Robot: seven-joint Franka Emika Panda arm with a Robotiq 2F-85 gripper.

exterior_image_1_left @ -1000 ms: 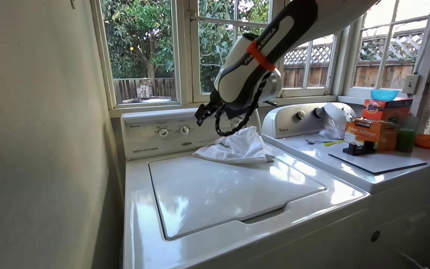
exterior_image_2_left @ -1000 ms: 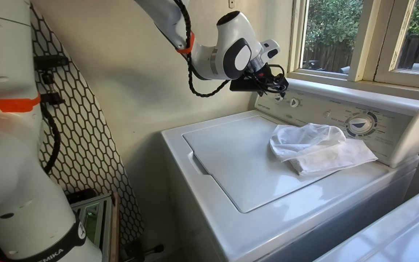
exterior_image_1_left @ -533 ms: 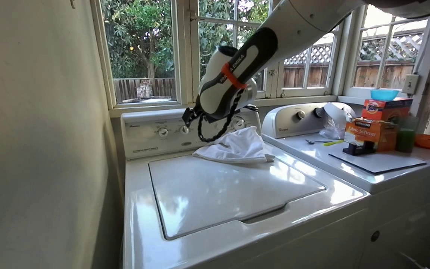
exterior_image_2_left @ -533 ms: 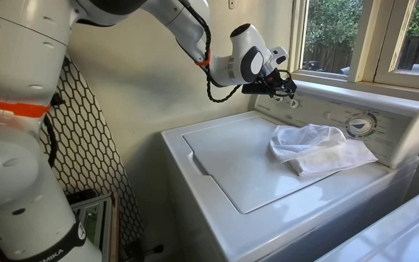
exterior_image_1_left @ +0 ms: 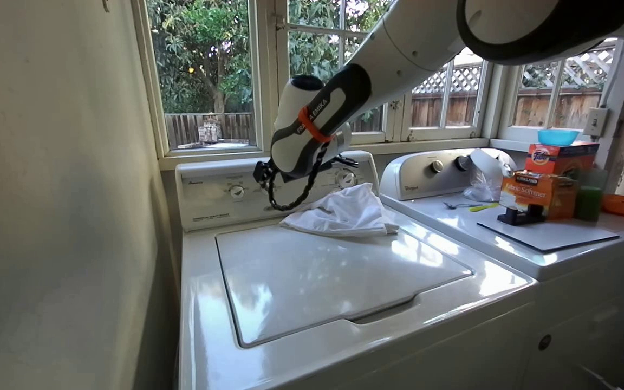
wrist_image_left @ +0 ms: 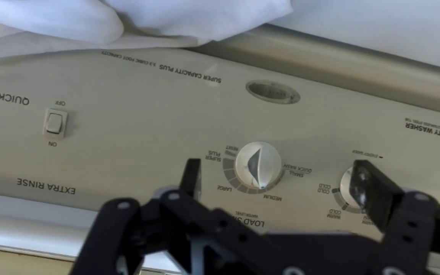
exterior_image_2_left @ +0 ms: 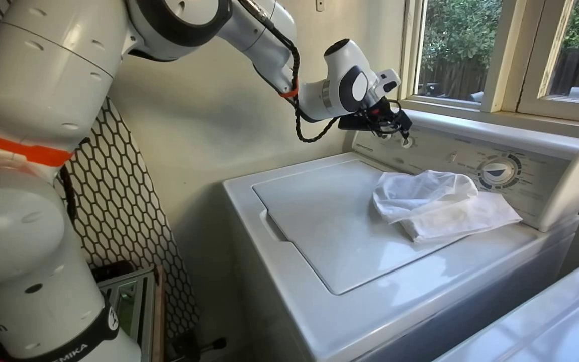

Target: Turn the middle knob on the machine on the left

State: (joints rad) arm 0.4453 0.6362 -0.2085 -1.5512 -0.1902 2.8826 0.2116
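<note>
The machine (exterior_image_1_left: 344,271) is a white top-loading washer with a cream back control panel; it shows in both exterior views (exterior_image_2_left: 370,226). The middle knob (wrist_image_left: 258,165) is round and pale with a dark half, its pointer near MEDIUM in the upside-down wrist view. It also shows in an exterior view (exterior_image_2_left: 406,143), just below the fingers; elsewhere the gripper hides it. My gripper (wrist_image_left: 277,168) is open and empty, pointed at the panel (exterior_image_1_left: 261,174) (exterior_image_2_left: 396,133). In the wrist view the knob lies between the two fingers, nearer the left one, apparently untouched. The right finger partly covers a neighbouring knob (wrist_image_left: 346,186).
A white cloth (exterior_image_1_left: 344,214) lies crumpled on the lid's back edge, below the large dial (exterior_image_2_left: 498,173). A rocker switch (wrist_image_left: 54,123) sits on the panel. A wall (exterior_image_1_left: 73,216) stands beside the washer. A second white appliance (exterior_image_1_left: 426,173) bears boxes (exterior_image_1_left: 534,192) and bowls.
The arm has reached toward the panel, the gripper moving left and slightly down in an exterior view, covering the middle knob there. The cloth has not moved.
</note>
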